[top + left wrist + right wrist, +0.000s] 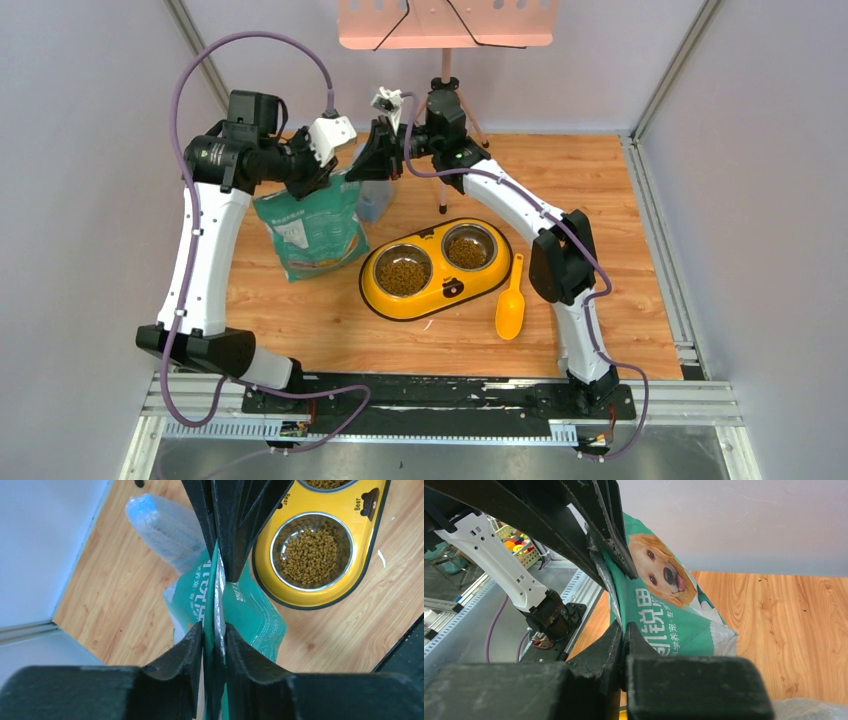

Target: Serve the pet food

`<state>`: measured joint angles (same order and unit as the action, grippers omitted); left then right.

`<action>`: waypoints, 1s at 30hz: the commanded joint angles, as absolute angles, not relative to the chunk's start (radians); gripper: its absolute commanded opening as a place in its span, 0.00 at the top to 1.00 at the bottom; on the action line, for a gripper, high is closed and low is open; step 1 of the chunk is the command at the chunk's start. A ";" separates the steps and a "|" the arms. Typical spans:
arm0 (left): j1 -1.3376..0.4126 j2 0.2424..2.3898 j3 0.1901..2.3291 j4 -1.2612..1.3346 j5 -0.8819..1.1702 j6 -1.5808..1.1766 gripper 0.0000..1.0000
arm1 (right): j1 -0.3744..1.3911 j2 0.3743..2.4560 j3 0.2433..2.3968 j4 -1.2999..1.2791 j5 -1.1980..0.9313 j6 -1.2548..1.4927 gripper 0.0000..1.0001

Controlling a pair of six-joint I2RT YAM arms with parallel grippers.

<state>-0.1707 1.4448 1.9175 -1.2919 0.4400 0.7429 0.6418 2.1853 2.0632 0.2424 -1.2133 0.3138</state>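
Pet food, brown kibble, fills both steel bowls [403, 270] of the yellow double feeder [440, 300], which also shows in the left wrist view [311, 550]. The green-and-white bag [310, 235] stands upright left of the feeder. My right gripper [623, 626] is shut on the bag's [664, 615] top edge. My left gripper [215, 626] straddles that same edge of the bag [250, 610] a little further along. Its jaws stand slightly apart, loose around the film. Both grippers, left [330, 178] and right [368, 165], meet above the bag at the back left.
An orange scoop [511, 305] lies on the wooden floor right of the feeder. A clear plastic pack [165, 525] stands behind the bag. A tripod stand [445, 90] is at the back, and walls close in on both sides.
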 commanded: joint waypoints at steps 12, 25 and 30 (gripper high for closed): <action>-0.177 1.437 1.901 -1.229 0.451 0.700 1.00 | 0.673 2.131 2.054 0.384 -1.206 0.371 0.35; -0.176 1.456 1.914 -1.242 0.437 0.678 1.00 | 0.696 2.145 2.048 0.432 -1.086 0.261 0.67; -0.176 1.458 1.917 -1.239 0.427 0.677 1.00 | 0.696 2.146 2.044 0.409 -1.107 0.241 0.87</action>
